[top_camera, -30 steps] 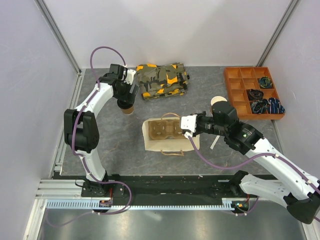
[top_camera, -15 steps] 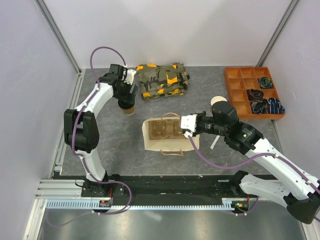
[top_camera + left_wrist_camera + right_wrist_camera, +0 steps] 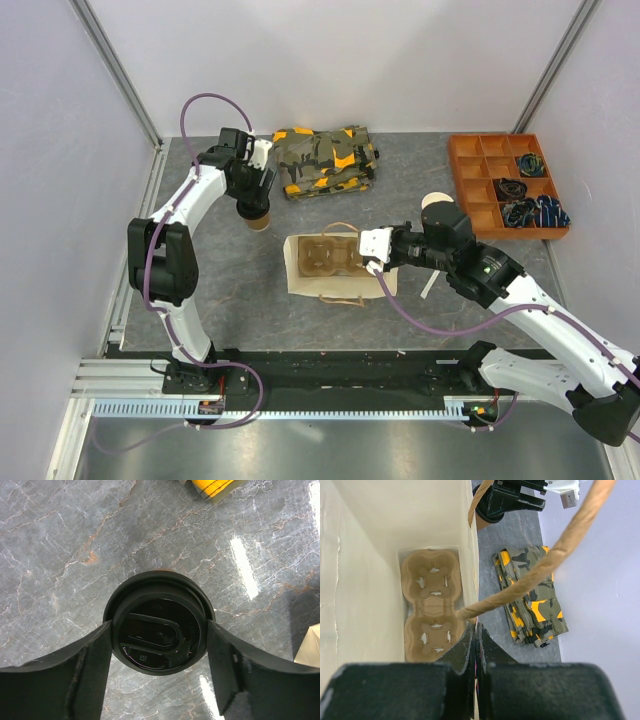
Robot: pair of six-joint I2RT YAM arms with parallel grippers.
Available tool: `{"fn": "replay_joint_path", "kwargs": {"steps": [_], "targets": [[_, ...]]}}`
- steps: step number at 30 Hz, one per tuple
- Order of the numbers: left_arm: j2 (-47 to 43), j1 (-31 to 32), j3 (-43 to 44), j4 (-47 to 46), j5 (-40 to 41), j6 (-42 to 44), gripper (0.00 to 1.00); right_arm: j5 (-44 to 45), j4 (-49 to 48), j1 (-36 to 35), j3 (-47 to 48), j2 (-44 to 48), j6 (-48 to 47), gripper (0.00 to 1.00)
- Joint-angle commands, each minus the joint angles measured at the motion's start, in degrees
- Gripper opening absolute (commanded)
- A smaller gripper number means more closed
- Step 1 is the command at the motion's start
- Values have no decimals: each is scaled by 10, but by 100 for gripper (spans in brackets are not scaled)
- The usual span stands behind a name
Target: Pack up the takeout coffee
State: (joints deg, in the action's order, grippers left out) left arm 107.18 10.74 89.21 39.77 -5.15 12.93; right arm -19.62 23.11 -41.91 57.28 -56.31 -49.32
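Two dark fingers of the left gripper stand spread either side of a round black lid, tips level with its rim. Whether they press it or merely flank it, cannot tell. That lid caps the takeout coffee, upright on the grey marbled table at upper left of the overhead view, just left of a folded camouflage cloth. Right gripper: jaws pressed together, pinching the top edge of the paper bag where the twine handle springs out. This holds the mouth open at frame centre, well apart from the cup. A two-hole pulp carrier lies flat on the bag floor. An unlidded cup sits behind the right arm; an orange compartment tray lies at upper right. Risks as judged: a hold taken on the lid alone could pull it off the cup on lifting, or a hard squeeze could buckle the paper wall and spill. An off-centre hold could tip the cup. If the pinch on the bag slips, the mouth sags and the cup catches the rim.
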Motion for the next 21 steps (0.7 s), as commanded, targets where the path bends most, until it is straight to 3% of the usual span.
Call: {"fn": "replay_joint_path", "kwargs": {"steps": [1, 13, 21], "targets": [[-13, 2, 20, 21, -27, 10, 65, 2, -18, -3, 23, 1, 5, 0], [-49, 2, 18, 43, -35, 15, 58, -2, -26, -2, 22, -4, 6, 0], [-74, 2, 76, 81, -67, -11, 56, 6, -26, 0, 28, -13, 18, 0]]}}
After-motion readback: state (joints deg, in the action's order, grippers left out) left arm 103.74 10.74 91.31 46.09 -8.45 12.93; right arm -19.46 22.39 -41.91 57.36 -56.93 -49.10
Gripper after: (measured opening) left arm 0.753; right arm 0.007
